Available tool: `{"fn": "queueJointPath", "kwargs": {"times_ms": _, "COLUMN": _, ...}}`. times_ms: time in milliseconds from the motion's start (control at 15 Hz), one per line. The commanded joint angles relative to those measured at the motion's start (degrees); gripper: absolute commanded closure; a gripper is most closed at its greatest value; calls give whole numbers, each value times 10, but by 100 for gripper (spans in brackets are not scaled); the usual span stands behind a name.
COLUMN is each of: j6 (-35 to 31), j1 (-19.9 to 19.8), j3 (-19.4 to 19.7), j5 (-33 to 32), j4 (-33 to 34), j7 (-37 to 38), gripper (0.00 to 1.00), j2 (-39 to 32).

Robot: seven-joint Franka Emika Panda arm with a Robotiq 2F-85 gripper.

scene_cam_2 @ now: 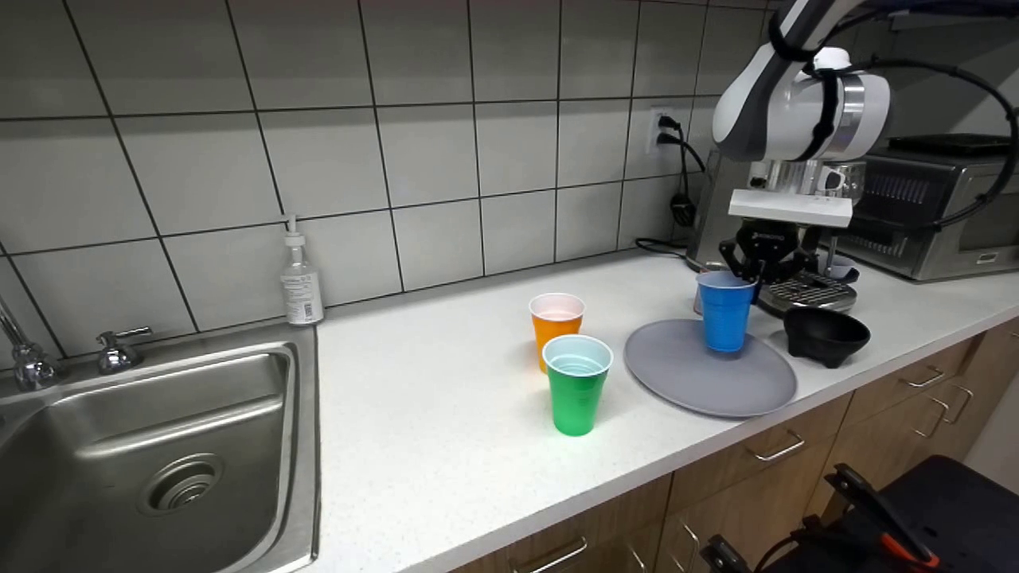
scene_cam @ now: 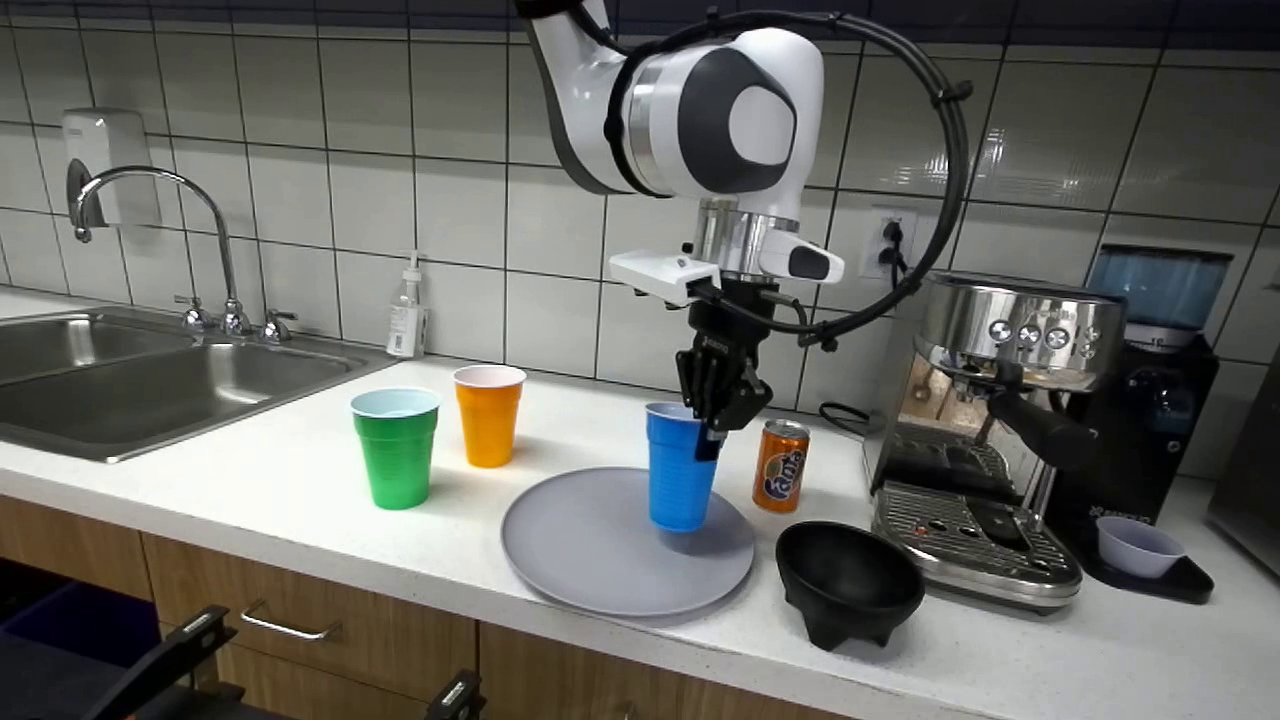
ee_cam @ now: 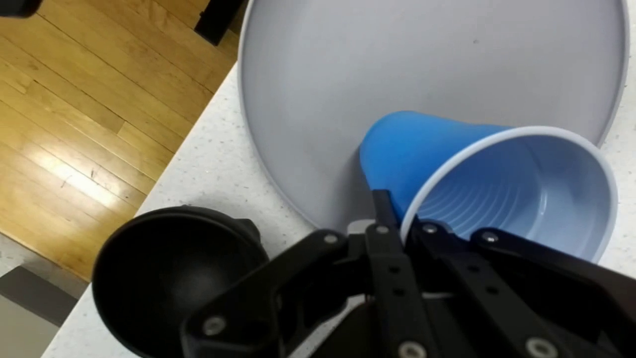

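My gripper (scene_cam: 709,446) is shut on the near wall of a blue cup (scene_cam: 678,485), one finger outside the rim and the other inside, as the wrist view shows. In that view the cup (ee_cam: 412,149) opens toward the camera. Both exterior views show it upright over the grey plate (scene_cam: 590,550), toward the side nearer the can; whether its base touches the plate I cannot tell. A black footed bowl (ee_cam: 174,278) stands beside the plate. Close behind the cup is an orange soda can (scene_cam: 780,468), mostly hidden in an exterior view by the blue cup (scene_cam_2: 724,318).
A green cup (scene_cam: 396,455) and an orange cup (scene_cam: 488,418) stand upright on the white counter, toward the steel sink (scene_cam_2: 302,461). A soap bottle (scene_cam: 407,315) stands by the wall. An espresso machine (scene_cam: 990,440) and a small pale bowl (scene_cam: 1138,546) lie beyond the black bowl.
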State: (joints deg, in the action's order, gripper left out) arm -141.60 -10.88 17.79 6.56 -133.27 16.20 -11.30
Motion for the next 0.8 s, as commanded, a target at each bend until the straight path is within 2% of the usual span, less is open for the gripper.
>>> {"fn": "queueJointPath", "kwargs": {"times_ms": 0, "j6": -10, "j1": -12, "j3": 7, "j5": -16, "j4": -19, "j7": 25, "gripper": 99, "j2": 14}}
{"fn": "queueJointPath", "kwargs": {"times_ms": 733, "j6": -20, "j1": -18, "j3": 11, "j5": -9, "j4": -15, "j7": 38, "gripper": 99, "j2": 2}}
